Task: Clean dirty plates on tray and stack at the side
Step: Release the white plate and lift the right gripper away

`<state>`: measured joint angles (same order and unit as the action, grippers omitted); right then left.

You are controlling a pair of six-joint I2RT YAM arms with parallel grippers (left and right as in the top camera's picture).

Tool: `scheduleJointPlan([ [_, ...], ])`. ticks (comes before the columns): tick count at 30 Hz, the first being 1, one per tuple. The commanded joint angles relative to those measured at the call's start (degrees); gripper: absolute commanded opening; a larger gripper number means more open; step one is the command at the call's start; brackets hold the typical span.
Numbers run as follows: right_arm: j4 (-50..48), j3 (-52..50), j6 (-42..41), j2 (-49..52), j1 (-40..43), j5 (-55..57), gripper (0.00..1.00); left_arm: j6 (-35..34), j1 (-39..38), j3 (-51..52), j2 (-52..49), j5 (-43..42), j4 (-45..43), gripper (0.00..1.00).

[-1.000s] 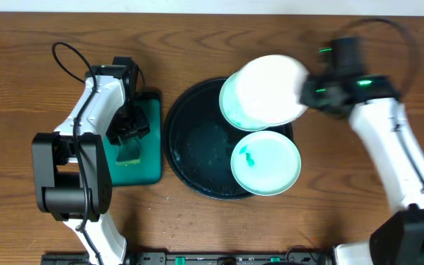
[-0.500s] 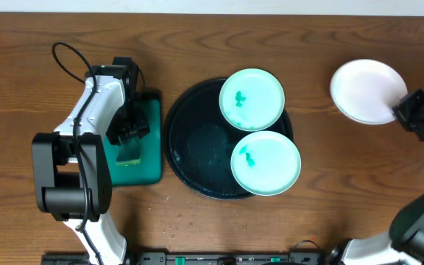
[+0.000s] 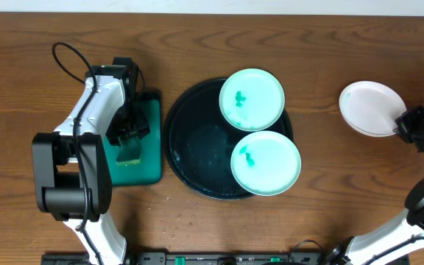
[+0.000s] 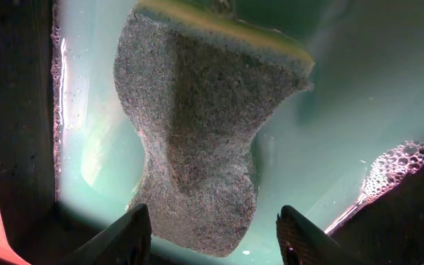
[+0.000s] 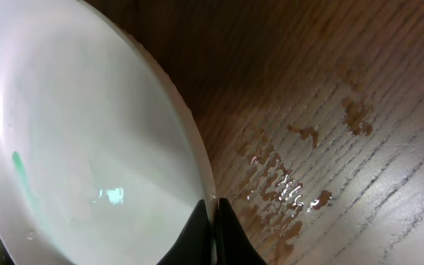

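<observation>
The black tray [image 3: 190, 140] holds two mint plates, each with a teal smear: one at the back [image 3: 252, 99], one at the front [image 3: 266, 163]. The white plate [image 3: 370, 107] is at the far right over the table, also in the right wrist view [image 5: 87, 140], with a faint teal streak. My right gripper [image 3: 403, 125] [image 5: 213, 221] is shut on the white plate's rim. My left gripper [image 3: 127, 132] [image 4: 212, 239] is open above the sponge [image 4: 197, 140] in the green sponge tray [image 3: 152, 147].
Soapy water and foam [image 4: 396, 158] lie in the green sponge tray. Water drops [image 5: 293, 184] wet the wooden table beside the white plate. Bare table lies at the right between the black tray and the white plate.
My right gripper carried the white plate from over the black tray to the far right of the table and lowered it. The back mint plate is now uncovered. The left arm is still.
</observation>
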<state>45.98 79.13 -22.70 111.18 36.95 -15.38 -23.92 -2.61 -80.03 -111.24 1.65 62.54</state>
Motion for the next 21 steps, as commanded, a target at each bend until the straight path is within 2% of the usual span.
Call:
scheduleJointPlan([
  [1, -0.1, 0.7, 1.3, 0.7, 0.5, 0.6, 0.01, 0.3, 0.2, 0.3, -0.1, 0.2, 0.2, 0.56],
  [4, 0.1, 0.7, 1.6, 0.7, 0.5, 0.5, 0.03, 0.3, 0.2, 0.3, -0.1, 0.2, 0.3, 0.56],
  [7, 0.8, 0.7, 1.6, 0.7, 0.5, 1.2, 0.1, 0.3, 0.2, 0.3, -0.1, 0.2, 0.4, 0.56],
  [10, 1.7, 0.7, 1.6, 0.7, 0.5, 2.3, 0.11, 0.3, 0.2, 0.3, -0.1, 0.2, 0.4, 0.56],
  [14, 2.7, 0.7, 1.6, 0.7, 0.5, 2.2, 0.21, 0.3, 0.2, 0.3, -0.1, 0.2, 0.4, 0.56],
  [19, 2.9, 0.7, 7.3, 0.4, -0.4, -10.6, 0.27, 0.3, 0.2, 0.3, -0.1, 0.2, 0.7, 0.56],
  [20, 2.9, 0.7, 9.1, 0.2, -1.0, -13.1, 0.39, 0.3, 0.2, 0.3, -0.1, 0.2, 0.8, 0.57],
  [21, 2.9, 0.7, 10.4, -0.1, -1.7, -14.6, 0.43, 0.3, 0.2, 0.3, -0.1, 0.2, 1.0, 0.57],
])
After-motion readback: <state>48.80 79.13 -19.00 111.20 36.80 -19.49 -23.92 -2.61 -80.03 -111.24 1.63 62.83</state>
